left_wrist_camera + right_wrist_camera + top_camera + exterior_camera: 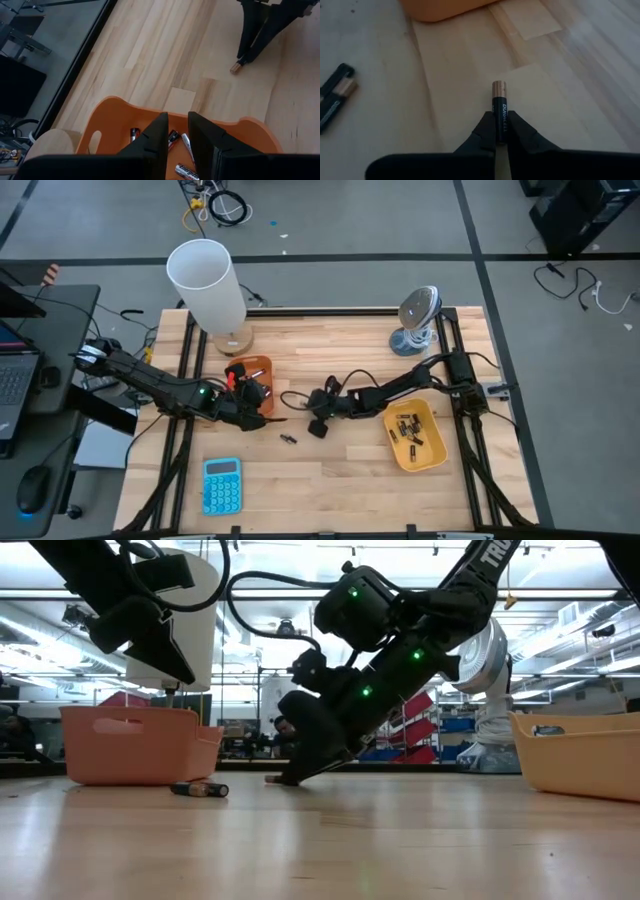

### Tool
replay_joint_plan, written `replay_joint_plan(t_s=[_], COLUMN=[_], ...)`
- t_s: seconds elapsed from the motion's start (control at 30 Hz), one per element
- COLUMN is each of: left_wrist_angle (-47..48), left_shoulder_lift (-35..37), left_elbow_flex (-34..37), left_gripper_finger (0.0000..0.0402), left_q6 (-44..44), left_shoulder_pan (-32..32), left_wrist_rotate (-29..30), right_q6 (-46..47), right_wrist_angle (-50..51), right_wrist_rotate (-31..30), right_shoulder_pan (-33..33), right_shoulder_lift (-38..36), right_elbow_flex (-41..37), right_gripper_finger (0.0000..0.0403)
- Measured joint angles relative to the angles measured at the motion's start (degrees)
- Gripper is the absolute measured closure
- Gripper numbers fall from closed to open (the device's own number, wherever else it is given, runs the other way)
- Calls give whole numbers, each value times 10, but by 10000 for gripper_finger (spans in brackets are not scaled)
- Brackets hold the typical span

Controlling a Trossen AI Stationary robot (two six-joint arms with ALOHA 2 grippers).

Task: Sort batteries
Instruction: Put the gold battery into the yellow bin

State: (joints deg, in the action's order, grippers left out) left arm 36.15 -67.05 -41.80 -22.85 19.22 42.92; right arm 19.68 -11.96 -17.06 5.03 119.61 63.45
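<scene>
In the high view the right gripper sits near the centre of the wooden table, tipped down to the boards, and its wrist view shows its two dark fingers pinched narrow on a black and copper battery, whose copper end sticks out ahead of the fingertips. In the low view that same battery touches or nearly touches the tabletop at centre frame; the angle is too flat to say which. Two more loose batteries lie side by side at the left edge of the right wrist view, and show as a small dark pair just below centre in the high view. The left gripper hangs over the orange tray at centre left of the high view, its fingers partly apart with nothing between them, and several batteries lie in the tray beneath it. The yellow tray at lower right of the high view holds a scatter of dark batteries.
</scene>
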Motion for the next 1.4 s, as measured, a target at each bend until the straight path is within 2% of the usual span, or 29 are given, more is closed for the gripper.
replay_joint_plan(t_s=[0.33, 0.57, 0.67, 0.8, 1.17, 1.4], left_wrist_angle=[0, 0, 0, 0, 0, 0], left_shoulder_lift=[0, 0, 0, 0, 0, 0], left_elbow_flex=[0, 0, 0, 0, 0, 0], left_gripper_finger=[325, 325, 325, 325, 325, 325], left_q6=[0, -1, -1, -1, 0, 0], left_shoulder_pan=[0, 0, 0, 0, 0, 0], left_wrist_rotate=[0, 0, 0, 0, 0, 0], right_q6=[-4, -17, -16, 30, 212, 282], right_wrist_angle=[53, 159, 164, 169, 178, 284], right_wrist_rotate=[16, 21, 12, 4, -69, -63], right_shoulder_pan=[1, 15, 29, 47, 138, 194], right_shoulder_lift=[-68, -162, -212, -293, -497, -594], right_elbow_flex=[-1, -1, -24, -85, -256, -297], right_gripper_finger=[390, 390, 390, 390, 390, 390])
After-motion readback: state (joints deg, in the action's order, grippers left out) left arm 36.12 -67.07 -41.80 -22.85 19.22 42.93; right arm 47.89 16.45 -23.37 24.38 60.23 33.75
